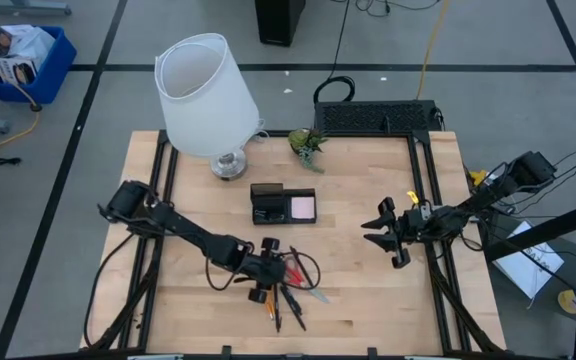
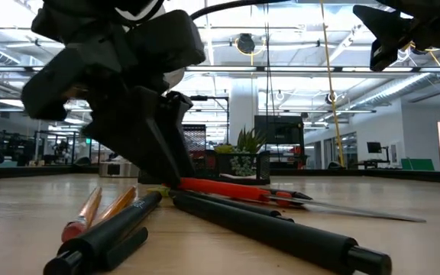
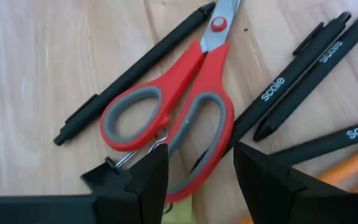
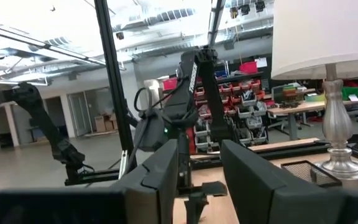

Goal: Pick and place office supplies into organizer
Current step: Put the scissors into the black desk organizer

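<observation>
From above, the left gripper (image 1: 265,281) is hanging low over a loose pile of office supplies on the wooden counter (image 1: 368,300): the red-handled scissors (image 1: 301,268), some black pens (image 1: 290,308) and an orange pencil (image 1: 270,305) are lying directly under and just past its jaws. The organizer (image 1: 283,204) is sitting well apart from those jaws, further up the counter, beside the lamp (image 1: 206,98) and near a small green plant (image 1: 307,143); a pink sticky-note pad (image 1: 302,207) is already lying in one of its compartments. The right gripper (image 1: 389,232) is waiting off to the side, over bare wood, with its jaws apart and holding nothing.

From counter height, the left gripper (image 2: 170,164) is standing right behind the pens (image 2: 273,229) and pencils (image 2: 101,208), with the scissors (image 2: 235,189) at its tip.

In the left wrist view, the jaws are standing apart and are clamping nothing; the scissors (image 3: 179,106) are lying between and just in front of them, with the pens (image 3: 303,68) beside.

In the right wrist view, the jaws are apart and empty.

Judging from this, the sticky-note pad is placed; the scissors, pens and pencils are left to move, and the scissors seem to be next.
</observation>
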### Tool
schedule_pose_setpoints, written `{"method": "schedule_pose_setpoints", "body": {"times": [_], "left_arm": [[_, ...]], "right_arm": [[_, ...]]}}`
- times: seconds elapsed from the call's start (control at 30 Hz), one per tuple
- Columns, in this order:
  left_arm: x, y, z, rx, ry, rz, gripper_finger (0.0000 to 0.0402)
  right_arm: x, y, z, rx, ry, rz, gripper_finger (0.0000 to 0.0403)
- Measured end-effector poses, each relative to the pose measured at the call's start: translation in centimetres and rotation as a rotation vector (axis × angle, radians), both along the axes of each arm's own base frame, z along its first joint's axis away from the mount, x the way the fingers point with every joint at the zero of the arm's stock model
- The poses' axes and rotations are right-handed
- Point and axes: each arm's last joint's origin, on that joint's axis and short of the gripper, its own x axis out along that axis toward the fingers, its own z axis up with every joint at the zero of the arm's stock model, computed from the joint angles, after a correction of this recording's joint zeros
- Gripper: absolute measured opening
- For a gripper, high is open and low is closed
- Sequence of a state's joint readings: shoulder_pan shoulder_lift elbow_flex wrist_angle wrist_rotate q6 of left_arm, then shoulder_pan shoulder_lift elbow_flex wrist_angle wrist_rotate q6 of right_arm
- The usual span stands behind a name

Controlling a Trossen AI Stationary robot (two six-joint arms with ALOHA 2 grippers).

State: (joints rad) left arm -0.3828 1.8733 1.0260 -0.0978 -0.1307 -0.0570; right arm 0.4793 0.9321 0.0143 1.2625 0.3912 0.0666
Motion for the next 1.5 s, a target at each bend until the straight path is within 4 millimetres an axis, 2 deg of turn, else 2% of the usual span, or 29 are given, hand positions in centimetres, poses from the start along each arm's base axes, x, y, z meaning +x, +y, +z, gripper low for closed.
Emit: {"method": "schedule_pose_setpoints", "body": {"times": [1.1, 1.5], "left_arm": [[0.0, -0.4, -0.5, 0.036, -0.010, -0.043, 0.0184], [0.4, 0.2, -1.2, 0.031, 0.010, -0.010, 0.0091]], "right_arm": [[0.1, 0.0, -0.2, -0.012, 0.023, 0.000, 0.0121], [0.1, 0.0, -0.2, -0.012, 0.022, 0.000, 0.0118]]}}
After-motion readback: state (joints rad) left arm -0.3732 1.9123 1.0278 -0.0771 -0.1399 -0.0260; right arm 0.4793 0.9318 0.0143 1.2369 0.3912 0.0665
